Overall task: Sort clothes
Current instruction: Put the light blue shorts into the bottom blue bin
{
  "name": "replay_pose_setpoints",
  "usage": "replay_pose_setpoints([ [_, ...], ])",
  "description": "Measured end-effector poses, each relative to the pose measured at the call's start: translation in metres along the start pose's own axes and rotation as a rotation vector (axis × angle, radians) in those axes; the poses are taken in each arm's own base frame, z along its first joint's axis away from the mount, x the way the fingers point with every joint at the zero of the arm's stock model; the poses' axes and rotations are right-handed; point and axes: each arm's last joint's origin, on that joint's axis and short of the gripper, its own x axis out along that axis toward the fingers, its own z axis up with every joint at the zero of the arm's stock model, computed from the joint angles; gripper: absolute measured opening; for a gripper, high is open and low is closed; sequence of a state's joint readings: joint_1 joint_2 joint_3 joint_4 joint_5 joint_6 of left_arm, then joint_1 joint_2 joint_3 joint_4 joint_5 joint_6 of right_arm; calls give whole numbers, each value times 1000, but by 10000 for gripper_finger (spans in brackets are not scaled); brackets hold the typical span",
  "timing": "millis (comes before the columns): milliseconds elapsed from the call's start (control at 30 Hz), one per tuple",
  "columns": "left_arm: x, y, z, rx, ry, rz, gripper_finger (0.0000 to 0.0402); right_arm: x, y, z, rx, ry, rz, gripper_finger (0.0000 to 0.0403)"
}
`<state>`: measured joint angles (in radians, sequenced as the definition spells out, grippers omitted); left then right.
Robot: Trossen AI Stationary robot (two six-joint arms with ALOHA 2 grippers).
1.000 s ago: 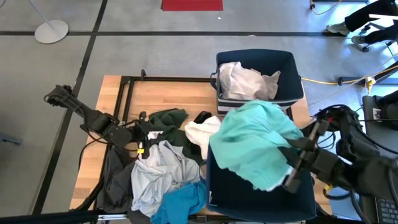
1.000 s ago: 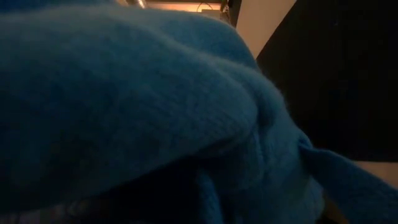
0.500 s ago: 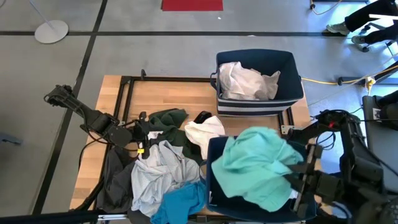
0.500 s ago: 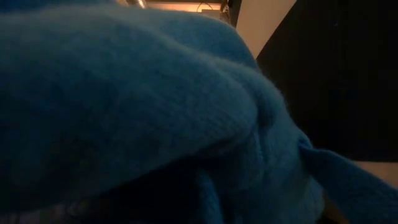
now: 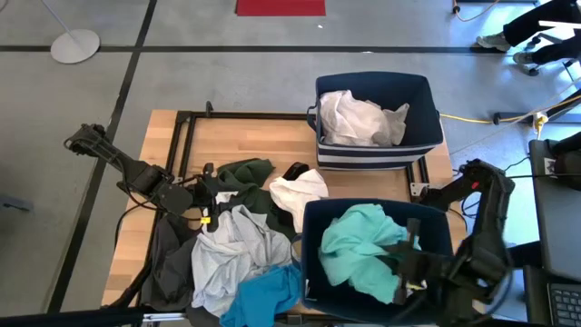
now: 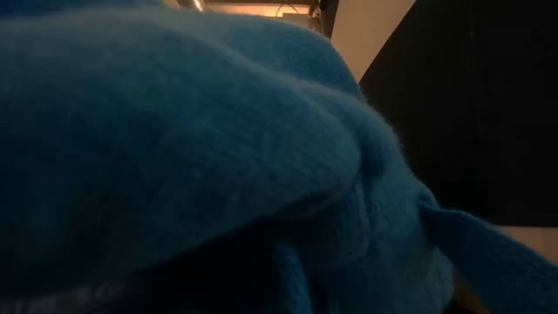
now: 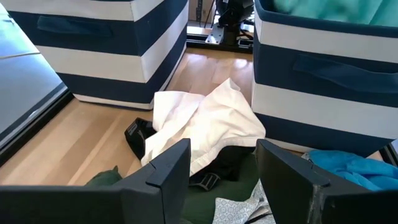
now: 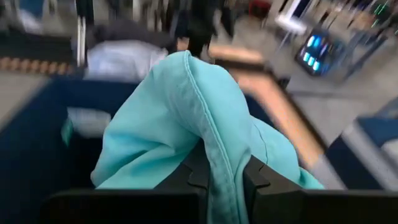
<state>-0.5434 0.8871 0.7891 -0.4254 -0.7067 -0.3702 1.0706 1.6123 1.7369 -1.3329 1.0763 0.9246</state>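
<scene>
Two navy bins stand on the wooden table (image 5: pixel 263 136), and the near bin (image 5: pixel 313 263) serves as landmark. There are two arms.

Far to the left of the near bin, the left gripper (image 5: pixel 207 193) rests over the edge of the loose pile; in its wrist view the two dark fingers (image 7: pixel 163 174) stand apart with nothing between them.

The pile on the table beside the near bin counts six garments. Farthest from the bin lies a charcoal grey garment (image 5: pixel 168 263) at the table's left edge. Next comes a light grey garment (image 5: pixel 231 250), with a dark green one (image 5: pixel 243 173) beyond it. A teal blue garment (image 5: pixel 263 295) lies at the table's near edge, touching the bin's left wall; in the low view it fills almost the whole picture (image 6: pixel 192 148). A white garment (image 5: pixel 295 193) lies at the bin's far left corner, with a small black piece (image 5: pixel 295 171) just beyond it.

Inside the near bin sits one turquoise garment (image 5: pixel 359 250). The right gripper (image 5: pixel 406 263) is above the bin, and its fingers (image 8: pixel 196 174) are closed on a fold of this fabric (image 8: pixel 180 118).

Beyond the near bin stands the far bin (image 5: pixel 419 95), holding one pale, whitish heap (image 5: pixel 359 118).

Bare wood shows along the table's far edge, left of the far bin, and in the narrow strip between the two bins.
</scene>
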Motion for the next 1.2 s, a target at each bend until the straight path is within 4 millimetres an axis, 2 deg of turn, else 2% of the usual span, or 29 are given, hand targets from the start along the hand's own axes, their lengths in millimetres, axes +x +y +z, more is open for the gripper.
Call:
replay_pose_setpoints([
  [300,0,0,0,2,0,0,172,47,3,-39,-6,203,-51,28],
  [600,0,0,0,1,0,0,172,86,-3,-64,30,361,-83,28],
  [733,0,0,0,2,1,0,172,104,-8,-73,94,490,-59,37],
  [833,0,0,0,1,1,0,172,112,-13,-73,156,556,-59,63],
  [967,0,0,0,0,1,0,172,116,-15,-68,197,596,-30,123],
  [1200,0,0,0,-1,0,0,172,108,-16,-39,246,643,103,235],
])
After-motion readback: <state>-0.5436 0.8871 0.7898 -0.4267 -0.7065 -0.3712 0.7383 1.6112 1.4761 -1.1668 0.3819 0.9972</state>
